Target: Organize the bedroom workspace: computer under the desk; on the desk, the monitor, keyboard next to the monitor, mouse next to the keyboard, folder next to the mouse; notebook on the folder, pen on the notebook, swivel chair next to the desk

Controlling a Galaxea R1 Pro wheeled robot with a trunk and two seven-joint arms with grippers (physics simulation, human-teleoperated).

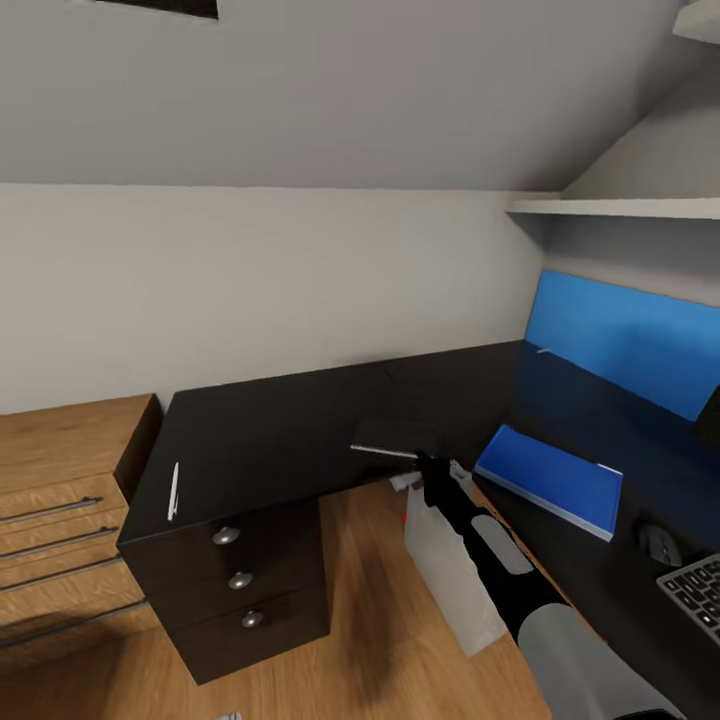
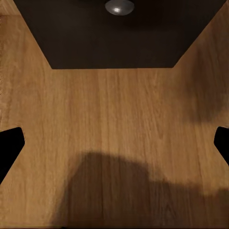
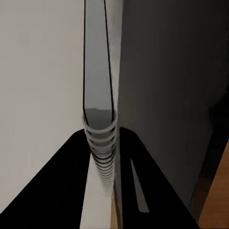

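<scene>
A right claw is gripping the grey notebook by its spiral-bound edge and is holding it over the inner corner of the black tabletop; in the right wrist view the notebook is showing edge-on, its wire coils seated between the two dark fingers. The blue folder is lying flat on the tabletop just to the right, with the mouse and keyboard beyond it. The pen is resting well apart, near the tabletop's left edge. The left claw is hanging wide open above bare wood floor. The grip on the thin spine looks slight, so the notebook could swing or slip during the carry, landing crooked or nudging the folder toward the mouse.
</scene>
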